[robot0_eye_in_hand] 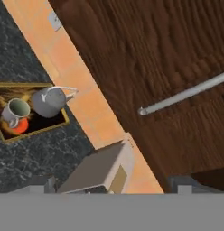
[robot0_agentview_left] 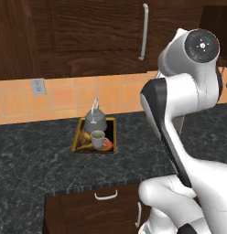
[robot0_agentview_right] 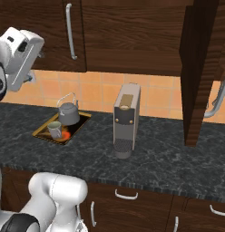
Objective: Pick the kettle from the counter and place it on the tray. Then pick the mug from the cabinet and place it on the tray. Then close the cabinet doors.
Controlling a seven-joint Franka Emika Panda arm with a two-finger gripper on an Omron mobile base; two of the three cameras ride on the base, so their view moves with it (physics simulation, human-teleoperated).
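1. Up high, the white arm's hand sits close to the dark brown wood wall cabinet door (robot0_eye_in_hand: 145, 54), whose silver bar handle (robot0_eye_in_hand: 186, 92) runs just ahead of it; its finger tips barely show, so whether they are spread or pressed together cannot be told.
2. Below the hand, the small gold-rimmed rectangular tray (robot0_agentview_left: 78, 137) lies on the dark speckled stone bench (robot0_agentview_left: 37, 160), against the orange tiled wall (robot0_agentview_left: 65, 98).
3. Inside the tray, the squat grey metal kettle (robot0_agentview_left: 95, 120) stands at the back and the pale grey-beige ceramic mug (robot0_agentview_left: 98, 138) just in front, nearly touching.
4. A boxy grey coffee machine (robot0_agentview_right: 125, 120) stands on the bench, well apart from the tray.
5. Farther right, another dark wood cabinet door (robot0_agentview_right: 200, 72) stands swung open, edge-on over the bench.
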